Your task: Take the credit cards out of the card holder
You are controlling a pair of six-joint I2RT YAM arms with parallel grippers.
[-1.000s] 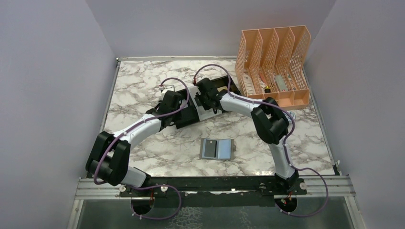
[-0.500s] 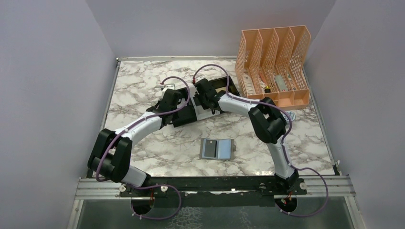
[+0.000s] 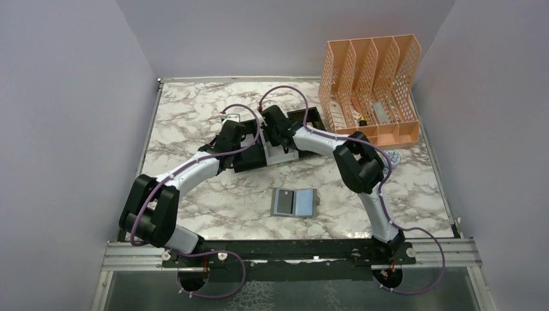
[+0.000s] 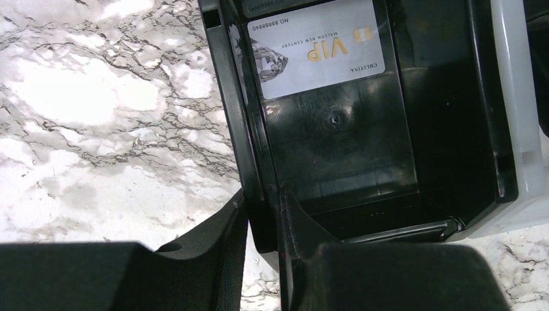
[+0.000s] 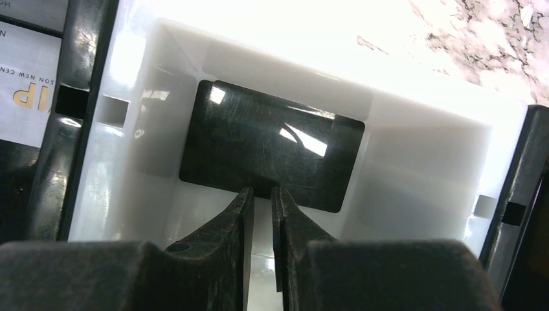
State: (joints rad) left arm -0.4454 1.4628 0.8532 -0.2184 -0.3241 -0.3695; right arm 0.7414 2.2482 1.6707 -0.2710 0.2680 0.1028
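Note:
The card holder [image 3: 294,202] lies open on the table near the front, blue-grey inside up; I cannot tell whether cards are in it. Both grippers are farther back at the black-and-white tray [image 3: 309,116]. My left gripper [image 3: 228,134] is shut on the tray's black side wall [image 4: 228,97], one finger on each side [image 4: 262,197]. A white credit card with gold VIP lettering [image 4: 317,46] lies in that black compartment. My right gripper [image 5: 260,189] is nearly shut with a narrow empty slit, its tips at the near edge of a black card [image 5: 272,146] lying flat in the white compartment [image 5: 414,162].
A peach mesh file rack [image 3: 370,87] with small items stands at the back right, close to the right arm's elbow [image 3: 359,165]. Grey walls enclose the marble table [image 3: 194,103] on three sides.
Both grippers and the tray are about where they were. The card holder has not moved.

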